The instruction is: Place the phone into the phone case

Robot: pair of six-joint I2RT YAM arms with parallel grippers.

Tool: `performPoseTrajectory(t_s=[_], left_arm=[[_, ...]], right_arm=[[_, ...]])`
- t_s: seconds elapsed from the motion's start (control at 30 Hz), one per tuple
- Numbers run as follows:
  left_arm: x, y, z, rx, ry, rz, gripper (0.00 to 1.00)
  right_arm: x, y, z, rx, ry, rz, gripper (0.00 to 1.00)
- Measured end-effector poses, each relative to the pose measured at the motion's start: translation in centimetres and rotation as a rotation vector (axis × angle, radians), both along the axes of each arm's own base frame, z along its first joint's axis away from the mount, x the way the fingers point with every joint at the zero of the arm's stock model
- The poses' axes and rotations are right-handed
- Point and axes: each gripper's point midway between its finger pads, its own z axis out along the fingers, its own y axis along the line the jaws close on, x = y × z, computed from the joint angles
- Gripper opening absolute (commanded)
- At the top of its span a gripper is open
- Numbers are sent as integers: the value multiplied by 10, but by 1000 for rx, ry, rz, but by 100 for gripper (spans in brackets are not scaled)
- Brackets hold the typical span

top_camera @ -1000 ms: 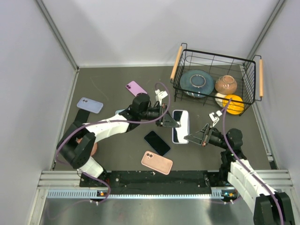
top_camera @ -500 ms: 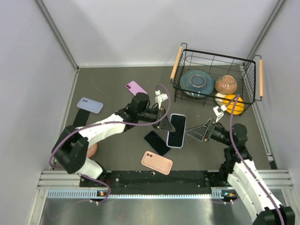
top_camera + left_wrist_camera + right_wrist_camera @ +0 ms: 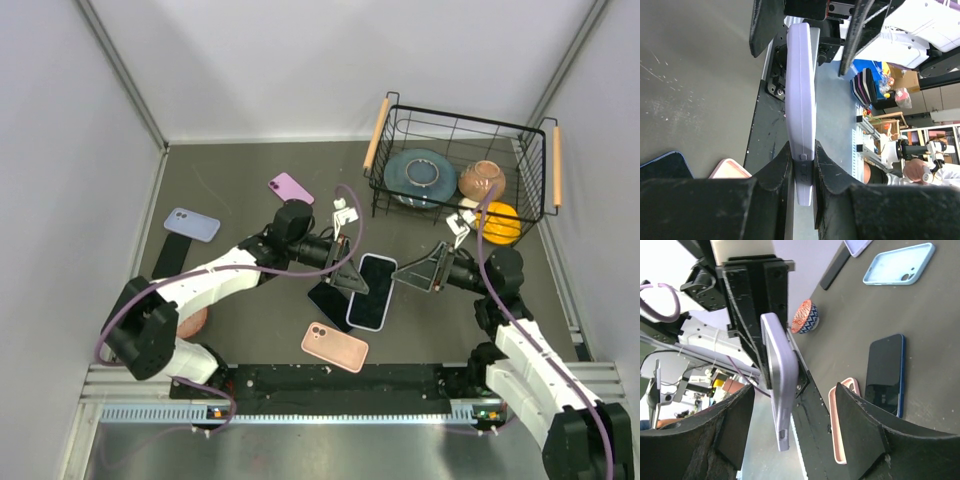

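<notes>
Grip: the left gripper (image 3: pixel 802 150) is pinched across the thickness of the lavender case (image 3: pixel 801 75), near the middle of one long side, jaws tight on both faces.
Other hand: the right gripper (image 3: pixel 793 387) is spread wide and carries nothing; its tips stand just beside the case's edge, apart from it.
Task item: the phone (image 3: pixel 372 290) shows as a dark face framed by the pale rim, so it looks to be sitting inside the case. The pair is held tilted, clear of the table (image 3: pixel 230 170), mid-workspace between the two arms.
Beneath and near: a dark phone (image 3: pixel 885 372) lies flat just under the held case, with a pink case (image 3: pixel 842 422) beside it.
Risk, slip: the pinch is on one long side and the opposite side hangs free. A push from the spread hand could pivot the case in the jaws or pull it out, dropping it onto the dark phone.
Risk, seating: if a corner is not fully home, squeezing or nudging could pop the phone out; the seating cannot be confirmed from here.
View difference, overhead: it alone shows the screen face and rim.
View difference, wrists: both see the case edge-on only. The left wrist shows the clamp itself; the right wrist shows the case between its own open tips.
</notes>
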Motion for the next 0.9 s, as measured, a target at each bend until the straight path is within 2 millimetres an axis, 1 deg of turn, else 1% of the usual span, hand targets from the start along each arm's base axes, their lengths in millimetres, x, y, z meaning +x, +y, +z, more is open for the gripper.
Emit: performPoseTrajectory(t_s=[0.1,0.2,0.3,0.53,0.63,0.67,0.73,0.77,0.8,0.9], left_arm=[[-1,-1,-3,1,19,-17,0],[-1,-2,-9,10,41,-24,0],[-2,-2,-12,15,53,-28,0],[-3,-3,-9,2,60,-38,0],[-3,-4,-7,-8,60,-39,0],[-3,-4,-7,-12,61,-44,0],[-4,-4,-5,-21,59,-55,0],[-4,-4,-5,-24,55,-60,0],[-4,-4,-5,-22,51,-60,0],[3,-6,-10,31,46,-38,0]], right_arm=[[-2,1,7,14,-29,19,61],[-3,2,10,21,-46,28,60],[-4,3,12,25,-53,32,57],[-5,6,12,31,-39,46,55],[-5,8,17,34,-50,53,42],[-5,9,18,35,-53,54,31],[-3,8,18,34,-52,42,19],[-2,8,17,32,-42,35,6],[-1,8,15,31,-33,28,0],[4,6,11,21,-11,-6,0]])
